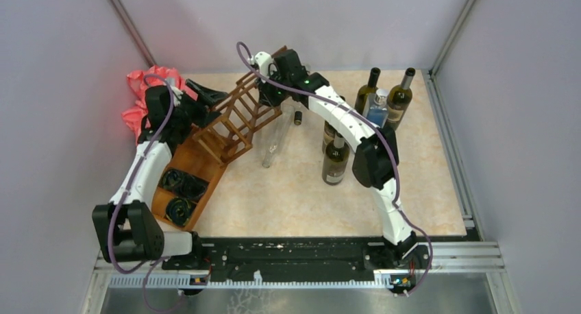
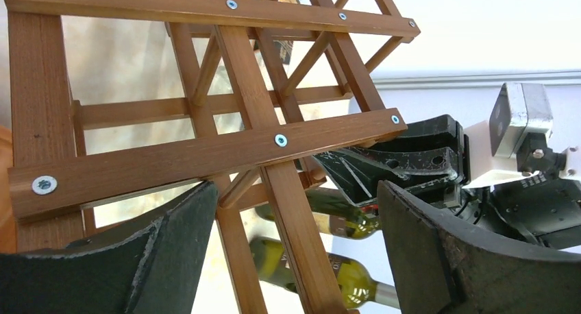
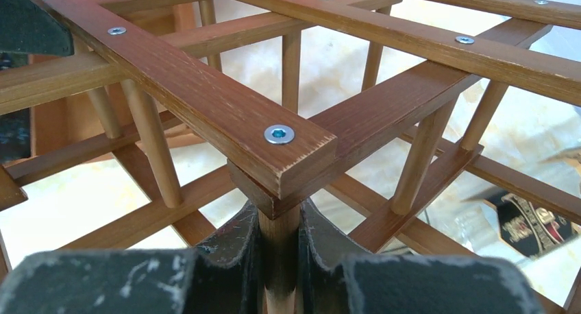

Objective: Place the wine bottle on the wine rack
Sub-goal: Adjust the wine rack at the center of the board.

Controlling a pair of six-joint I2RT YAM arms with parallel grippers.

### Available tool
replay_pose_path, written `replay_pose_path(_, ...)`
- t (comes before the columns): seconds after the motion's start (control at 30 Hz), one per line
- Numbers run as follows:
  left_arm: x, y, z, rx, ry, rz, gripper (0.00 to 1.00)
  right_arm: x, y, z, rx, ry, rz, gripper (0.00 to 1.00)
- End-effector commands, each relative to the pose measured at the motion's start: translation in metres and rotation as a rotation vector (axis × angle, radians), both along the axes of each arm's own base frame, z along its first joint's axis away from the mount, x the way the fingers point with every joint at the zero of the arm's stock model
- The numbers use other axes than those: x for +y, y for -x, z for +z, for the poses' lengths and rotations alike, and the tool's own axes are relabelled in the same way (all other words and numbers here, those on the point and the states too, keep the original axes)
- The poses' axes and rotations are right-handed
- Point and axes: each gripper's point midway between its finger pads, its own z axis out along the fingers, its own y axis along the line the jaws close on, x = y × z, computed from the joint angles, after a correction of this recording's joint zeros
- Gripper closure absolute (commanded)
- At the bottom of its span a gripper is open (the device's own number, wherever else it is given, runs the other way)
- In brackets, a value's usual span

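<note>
The right claw [image 3: 277, 259] was closed tight on one round dowel of the wine rack [image 3: 226, 115], its two dark pads pressed against the wood on either side, just under a joint where flat slats cross. From above, this claw [image 1: 272, 73] sat at the far, upper end of the rack [image 1: 233, 118].

The left claw [image 2: 294, 245] stood wide open and held nothing. One slanting slat of the rack [image 2: 205, 153] ran down through the gap between its fingers [image 2: 164, 252]. The left finger lay very close to a thin strut, though contact could not be made out. In the top view it [image 1: 205, 94] sat at the rack's far left side.

The rack was tilted rather than flat. Its long axis ran from near left to far right, with the far end raised at the right claw. Its near end was down by the brown compartment tray [image 1: 205, 164] (whether on the tray or on the counter [image 1: 288, 197] was not clear).

Just right of the rack a clear bottle [image 1: 276, 144] lay on its side, its long axis running roughly near to far. A dark wine bottle [image 1: 336, 162] stood upright further right, apart from the rack. More bottles [image 1: 387, 94] stood at the far right.
</note>
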Motion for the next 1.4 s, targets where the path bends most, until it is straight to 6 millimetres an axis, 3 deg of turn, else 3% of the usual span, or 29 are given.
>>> replay_pose_path(0.0,0.054,0.004,0.012,-0.063,-0.224,0.19,0.07,0.009,-0.017,0.1,-0.202,-0.188,-0.001,1.0)
replay_pose_path(0.33,0.097,0.031,0.071,-0.222,-0.513,0.343,0.05,0.015,-0.02,0.099,-0.194,-0.203,0.007,1.0)
replay_pose_path(0.5,0.099,0.057,0.097,-0.319,-0.63,0.328,0.04,0.015,-0.02,0.1,-0.191,-0.207,0.009,1.0)
replay_pose_path(0.67,0.068,0.087,0.118,-0.472,-0.649,0.167,0.04,0.016,-0.02,0.098,-0.184,-0.207,0.012,1.0)
replay_pose_path(1.07,-0.004,0.154,0.13,-0.655,-0.543,-0.241,0.05,0.018,-0.016,0.102,-0.193,-0.205,0.024,1.0)
replay_pose_path(1.37,-0.038,0.177,0.132,-0.68,-0.424,-0.435,0.07,0.018,-0.011,0.099,-0.186,-0.192,0.04,1.0)
